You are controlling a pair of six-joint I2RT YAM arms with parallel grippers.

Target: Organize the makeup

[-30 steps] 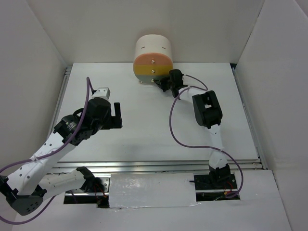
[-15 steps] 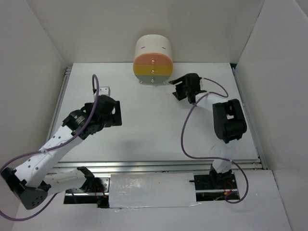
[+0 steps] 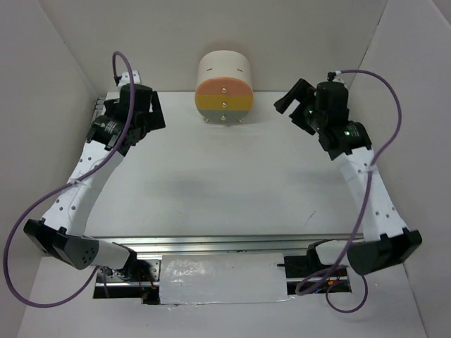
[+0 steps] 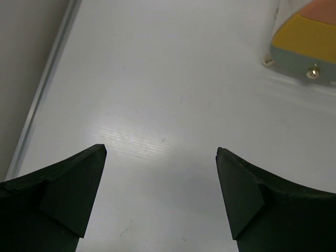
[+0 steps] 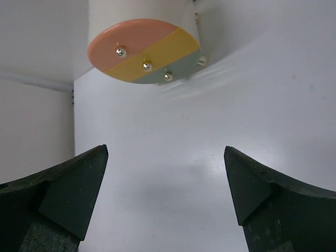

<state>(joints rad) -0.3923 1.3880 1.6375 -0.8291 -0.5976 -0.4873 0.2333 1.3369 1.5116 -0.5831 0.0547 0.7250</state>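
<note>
No makeup can be spotted anywhere in the three views. Nothing slim or stick-like is seen on the white table (image 3: 225, 183), and nothing is held. Where it sits can't be told for sure, but it's probably tucked inside the cream organizer (image 3: 224, 70) at the far middle. All three drawer fronts (image 3: 224, 101) look pushed in flush, so the job is judged to be pretty much wrapped up.

What's left seems to be parking the arms without undoing anything. The little knobs (image 5: 147, 65) shouldn't get clipped, and the organizer shouldn't get nudged on its small feet. Any move back toward the near edge is best made along the outer sides of the table, not across the front of the drawers. A last look at the fronts for a drawer left proud wouldn't hurt.

Pose-wise, both arms are stretched long toward the far corners.
- **Left:** the left gripper (image 4: 160, 152) is held above bare table at the far left, well apart from the organizer. The jaws are spread wide and empty.
- **Right:** the right gripper (image 5: 165, 149) is out at the far right and aimed back toward the organizer's face. It is likewise released, with nothing between the jaws.
</note>
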